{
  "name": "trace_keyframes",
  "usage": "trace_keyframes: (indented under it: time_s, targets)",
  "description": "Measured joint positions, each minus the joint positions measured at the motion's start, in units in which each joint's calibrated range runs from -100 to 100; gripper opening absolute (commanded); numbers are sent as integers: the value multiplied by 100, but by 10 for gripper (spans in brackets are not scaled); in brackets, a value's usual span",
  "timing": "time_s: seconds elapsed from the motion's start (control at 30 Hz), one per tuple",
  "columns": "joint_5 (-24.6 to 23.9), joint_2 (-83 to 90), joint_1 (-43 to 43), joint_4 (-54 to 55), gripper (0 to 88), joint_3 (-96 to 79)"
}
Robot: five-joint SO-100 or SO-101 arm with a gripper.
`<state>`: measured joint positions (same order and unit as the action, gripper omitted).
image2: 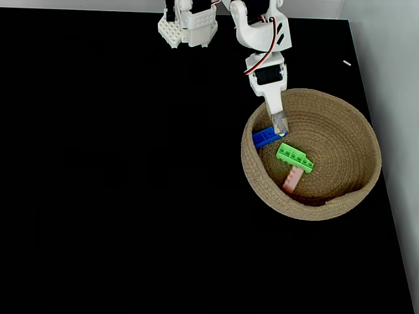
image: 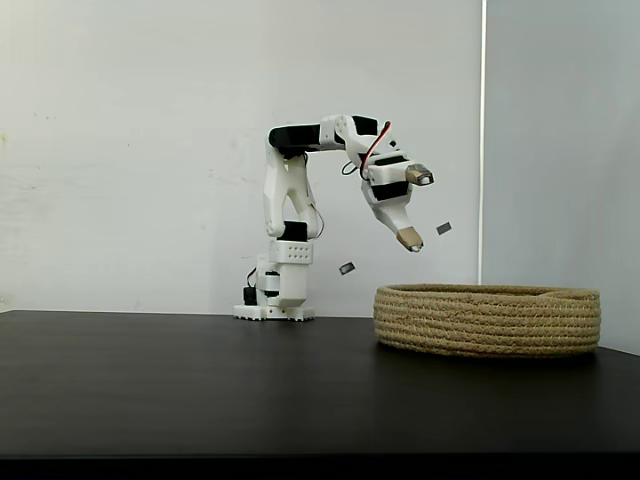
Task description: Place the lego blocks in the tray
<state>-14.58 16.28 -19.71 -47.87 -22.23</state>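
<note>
The white arm's gripper (image: 416, 208) hangs above the near-left rim of the wide, shallow round basket of coiled tan rope (image: 488, 320) in a fixed view, its fingers (image: 410, 238) spread wide and holding nothing. In a fixed view from above, all three bricks lie inside the basket (image2: 353, 124): the longer blue studded brick (image2: 264, 137) against the left inner wall, partly under the gripper (image2: 279, 124), the bright green arched brick (image2: 294, 157) near the middle, and the small pale pink brick (image2: 292, 178) touching its lower edge. The task looks essentially done. The remaining risk seems to be the retreat: if the arm dips while swinging back across the black tabletop (image2: 118, 183), a finger could catch the rim and drag or tip the light basket, spilling the bricks.
</note>
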Motion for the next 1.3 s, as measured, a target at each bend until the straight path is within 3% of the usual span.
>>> trace_keyframes:
  time_s: [0.07,0.1,0.23,0.47,1.03,1.3]
  targets:
    - [-49,0,130,-398,71,168]
    - [-88,0,252,-609,37,230]
    - [-98,76,920,-1161,32,212]
    - [176,1544,2077,-942,3,-1140]
    - [508,6972,2687,-934,2,-6001]
    - [1079,8151,2614,-1713,2,-7053]
